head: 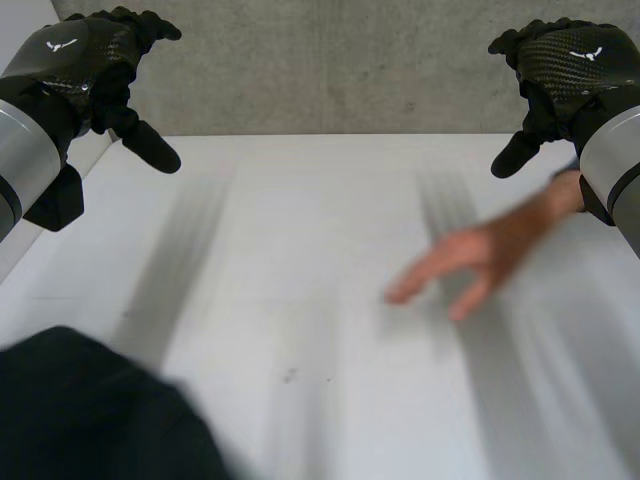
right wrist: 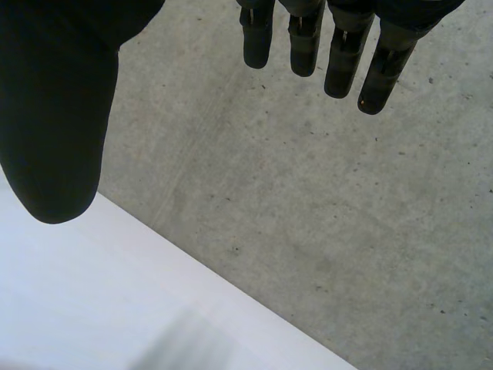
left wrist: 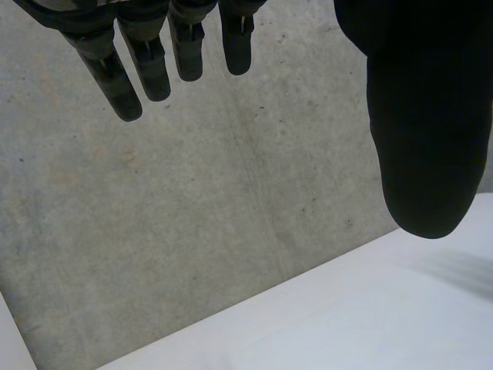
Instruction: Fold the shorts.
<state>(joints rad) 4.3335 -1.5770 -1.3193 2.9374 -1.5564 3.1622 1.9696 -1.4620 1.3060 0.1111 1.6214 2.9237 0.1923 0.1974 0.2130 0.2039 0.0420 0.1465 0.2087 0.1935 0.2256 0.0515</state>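
Shorts (head: 90, 415) bunched at near-left corner of tabletop (head: 300, 220). Left robot hand (head: 85, 60) and right robot hand (head: 565, 60) raised at far side, fingers spread, empty. Person's hand (head: 470, 260) over tabletop: if you reach now, you risk collision.

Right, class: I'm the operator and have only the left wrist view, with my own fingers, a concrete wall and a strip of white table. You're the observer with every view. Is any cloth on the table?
Observer: Yes. In the head view, a dark cloth is at the near left corner of the table, with neither robot hand on it.
Operator: Is the table free to work on?
Observer: No. A person's hand reaches over its right side.
Operator: And the right hand?
Observer: The right hand is raised by the far edge, its fingers straight and holding nothing.
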